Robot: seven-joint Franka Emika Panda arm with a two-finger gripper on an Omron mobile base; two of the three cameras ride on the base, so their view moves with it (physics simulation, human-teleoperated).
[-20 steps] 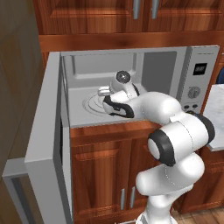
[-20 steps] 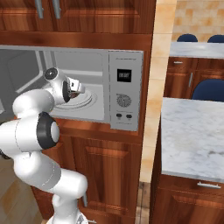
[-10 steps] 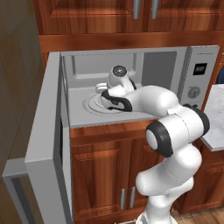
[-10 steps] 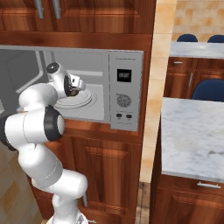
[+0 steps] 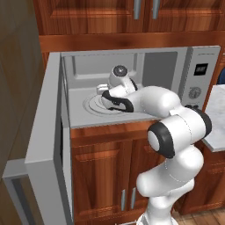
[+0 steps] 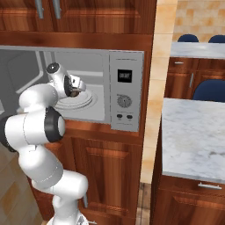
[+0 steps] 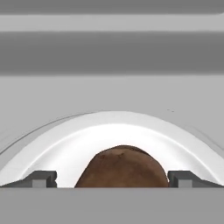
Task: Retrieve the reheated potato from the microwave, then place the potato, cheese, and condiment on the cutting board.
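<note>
Left base view: the microwave (image 5: 132,88) spans the middle of the frame, its door (image 5: 46,145) swung wide open toward the lower left, its control panel (image 5: 198,79) at the right edge. The white arm rises from the lower right and reaches into the cavity, the gripper (image 5: 105,88) over the round turntable plate (image 5: 94,105) at centre. In the hand view, the potato (image 7: 123,167) sits at bottom centre on that white plate (image 7: 109,127), between the two finger tips (image 7: 41,177), which stand wide apart, one on either side, not visibly touching it.
</note>
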